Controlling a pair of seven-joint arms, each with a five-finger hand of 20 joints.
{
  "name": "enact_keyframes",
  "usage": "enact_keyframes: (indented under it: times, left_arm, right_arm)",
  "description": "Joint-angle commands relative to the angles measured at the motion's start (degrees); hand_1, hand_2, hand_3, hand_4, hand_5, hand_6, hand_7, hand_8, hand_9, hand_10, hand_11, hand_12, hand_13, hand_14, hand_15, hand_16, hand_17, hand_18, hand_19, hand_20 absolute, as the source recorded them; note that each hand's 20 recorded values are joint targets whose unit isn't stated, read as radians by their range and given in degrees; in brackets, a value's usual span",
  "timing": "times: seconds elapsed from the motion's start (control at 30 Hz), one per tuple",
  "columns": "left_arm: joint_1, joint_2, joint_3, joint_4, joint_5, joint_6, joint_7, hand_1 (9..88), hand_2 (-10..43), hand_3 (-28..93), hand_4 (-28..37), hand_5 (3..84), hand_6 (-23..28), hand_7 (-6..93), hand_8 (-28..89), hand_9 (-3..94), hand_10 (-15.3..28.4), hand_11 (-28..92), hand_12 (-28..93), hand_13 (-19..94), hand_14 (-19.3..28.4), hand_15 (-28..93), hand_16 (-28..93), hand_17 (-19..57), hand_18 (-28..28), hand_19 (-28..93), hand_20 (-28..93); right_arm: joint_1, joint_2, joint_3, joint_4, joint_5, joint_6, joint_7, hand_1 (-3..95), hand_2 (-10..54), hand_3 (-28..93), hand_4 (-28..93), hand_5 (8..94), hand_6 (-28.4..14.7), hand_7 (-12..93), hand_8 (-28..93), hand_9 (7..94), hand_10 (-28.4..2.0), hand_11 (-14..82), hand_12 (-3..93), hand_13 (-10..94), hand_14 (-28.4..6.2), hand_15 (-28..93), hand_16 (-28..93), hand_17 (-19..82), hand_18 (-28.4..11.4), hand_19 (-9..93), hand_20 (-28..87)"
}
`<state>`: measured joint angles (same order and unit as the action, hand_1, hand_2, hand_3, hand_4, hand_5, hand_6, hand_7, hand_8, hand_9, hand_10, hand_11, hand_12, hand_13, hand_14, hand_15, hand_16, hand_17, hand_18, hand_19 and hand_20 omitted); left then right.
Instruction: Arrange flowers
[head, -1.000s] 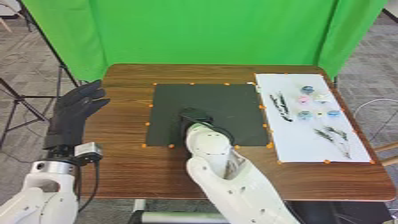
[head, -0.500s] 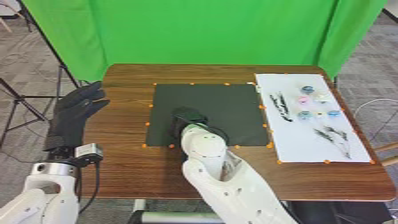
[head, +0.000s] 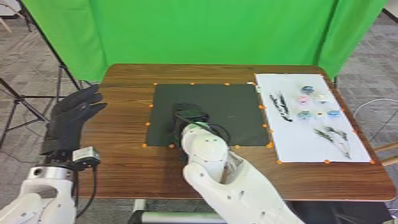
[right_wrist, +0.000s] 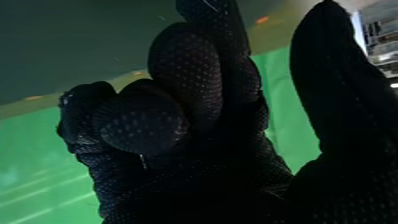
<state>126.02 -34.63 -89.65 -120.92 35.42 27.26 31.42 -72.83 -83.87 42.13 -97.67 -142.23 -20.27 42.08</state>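
I am holding my right robot hand (head: 188, 111) over the black mat (head: 242, 104), left of its middle, with the forearm crossing the mat's near edge; I cannot tell whether the glove is touching the surface. In the wrist view some fingers are bending loosely, one is reaching out longer and the thumb is standing apart, but the hand is grasping a thin sprig. My left robot hand (head: 69, 116) is hanging just outside the left edge of the desk (head: 120, 165), fingers extended and relaxed, grasping nothing. A strip of brown wood is running between the mat and that edge, and a broader one is lying nearer me. On the right, the white sheet (head: 298, 145) is sitting close beside the mat, leaving only a narrow gap, and its outer side is following the desk's right edge. On it the pink flower head (head: 304, 100) and the blue flower heads (head: 307, 90) are lying in a loose group, the dark stems (head: 282, 107) are lying to their left, and the leafy sprigs (head: 336, 137) are lying nearer me. Beyond the far edge, the green backdrop (head: 213, 40) is closing off the view.
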Motion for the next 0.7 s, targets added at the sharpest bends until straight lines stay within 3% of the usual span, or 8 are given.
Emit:
enact_keyframes:
  times: [0.03, 0.1, 0.23, 0.27, 0.33, 0.47, 0.7]
  left_arm:
    - [3.3, -1.0, -2.34, -1.03, 0.08, 0.27, -0.21, 25.8, -1.6, 88, -23.6, 37.2, 5.0, 21.9, -14, 31.0, 16.2, 35, 8, 20, 21.3, 58, -13, -11.5, 18.7, 50, 12]
    - [5.7, -1.34, -3.95, -1.65, -0.25, 0.93, 0.74, 25.8, -1.3, 88, -23.6, 36.7, 5.1, 21.8, -14, 30.6, 16.1, 35, 8, 20, 21.3, 58, -13, -11.5, 18.6, 50, 12]
    - [13.3, -1.82, -9.57, -3.28, -0.78, 2.1, 2.58, 26.2, -0.1, 86, -23.3, 35.8, 5.5, 21.3, -14, 30.0, 16.4, 34, 8, 20, 21.9, 58, -13, -11.6, 18.9, 50, 12]
    - [15.2, -1.65, -10.56, -3.64, -1.16, 3.04, 3.47, 26.3, 0.3, 85, -23.3, 35.7, 5.6, 21.2, -13, 30.3, 16.7, 34, 8, 20, 22.0, 58, -13, -11.6, 18.9, 50, 12]
    - [17.3, -1.88, -12.4, -4.09, -0.14, 3.65, 3.14, 26.2, 0.8, 84, -23.1, 35.6, 5.8, 20.9, -13, 30.5, 16.9, 34, 8, 20, 22.3, 58, -13, -11.7, 19.3, 50, 12]
    - [19.9, -1.39, -13.88, -4.63, -0.65, 4.2, 4.35, 26.6, 1.4, 83, -22.9, 35.6, 6.2, 20.7, -13, 30.7, 17.2, 34, 9, 20, 22.8, 58, -12, -11.8, 19.5, 50, 12]
    - [19.5, -0.29, -13.42, -4.44, -0.98, 4.28, 4.8, 26.8, 1.5, 82, -22.8, 35.7, 6.2, 20.7, -13, 31.1, 17.4, 34, 9, 21, 23.0, 58, -12, -11.9, 19.7, 51, 12]
  right_arm:
    - [3.1, 2.9, -1.8, -4.1, 3.8, 3.6, 1.4, 28.7, -7.7, 77, -25, 84.5, -5.6, 32, -7, 82.9, -16.0, 52.8, 29.9, 83, -9.1, 70, 26, 53, -25.3, 93, 28]
    - [4.8, 5.6, -2.3, -6.3, 5.5, 5.4, 2.2, 28.0, -7.0, 77, -25, 84.5, -5.6, 32, -7, 82.9, -16.1, 52.8, 29.9, 83, -9.2, 70, 26, 53, -25.3, 93, 28]
    - [6.6, 12.6, -0.7, -12.3, 9.6, 8.7, 1.9, 26.0, -3.6, 76, -25, 81.3, -6.3, 32, -7, 79.5, -17.4, 52.7, 29.8, 79, -11.2, 72, 26, 50, -26.2, 93, 25]
    - [6.1, 14.6, 0.8, -14.1, 10.0, 8.5, 0.6, 25.6, -2.6, 75, -24, 79.2, -6.9, 32, -8, 77.4, -18.0, 52.0, 28.6, 77, -12.1, 72, 24, 47, -26.4, 93, 22]
    - [5.2, 20.4, 3.7, -18.0, 13.8, 9.8, 1.0, 25.7, -1.3, 75, -23, 74.7, -7.8, 31, -9, 74.0, -19.7, 47.7, 25.5, 73, -13.3, 71, 22, 43, -26.4, 93, 15]
    - [-1.2, 29.8, 11.0, -23.0, 14.9, 15.2, 0.8, 26.1, -0.4, 74, -22, 71.3, -8.7, 30, -9, 71.1, -21.3, 40.9, 22.5, 69, -14.8, 69, 18, 41, -25.7, 93, 3]
    - [-16.6, 38.9, 25.6, -25.4, 16.0, 21.4, 4.1, 26.9, -0.8, 74, -22, 69.2, -9.1, 28, -10, 70.2, -21.4, 36.0, 20.5, 68, -15.8, 67, 17, 44, -24.3, 93, -5]
